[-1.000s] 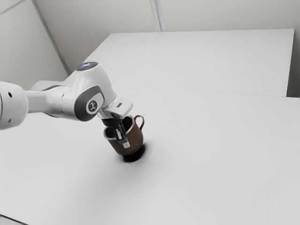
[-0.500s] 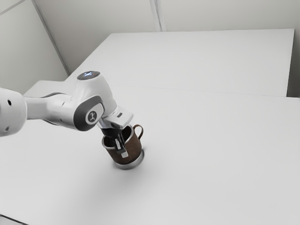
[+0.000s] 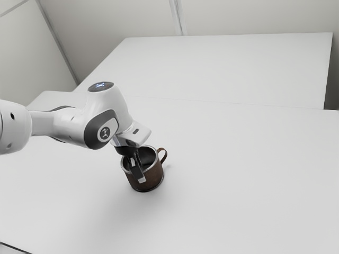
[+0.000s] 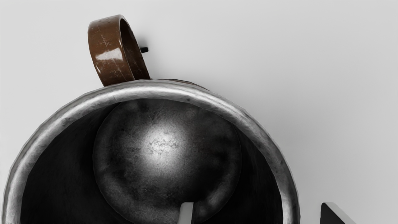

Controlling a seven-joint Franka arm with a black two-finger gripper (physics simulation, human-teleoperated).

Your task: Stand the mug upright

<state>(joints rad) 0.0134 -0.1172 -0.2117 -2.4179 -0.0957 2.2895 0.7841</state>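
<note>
White table (image 3: 238, 174) supports the upright mug (image 3: 154, 177) at the exterior view's left of centre, handle (image 3: 164, 156) toward far right; gripper (image 3: 140, 172) fingers stand apart astride the wall, gripping nothing

Mug (image 4: 164, 149) (in the wrist view) partly beyond the edge.

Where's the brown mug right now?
The brown mug stands upright on the white table, toward the exterior view's left, one finger of the pincer inside it, one outside.

Over there one arm (image 3: 108, 108) is carrying one gripper (image 3: 139, 168), and its two fingers (image 4: 186, 214) are straddling one mug's (image 3: 154, 177) wall.
</note>
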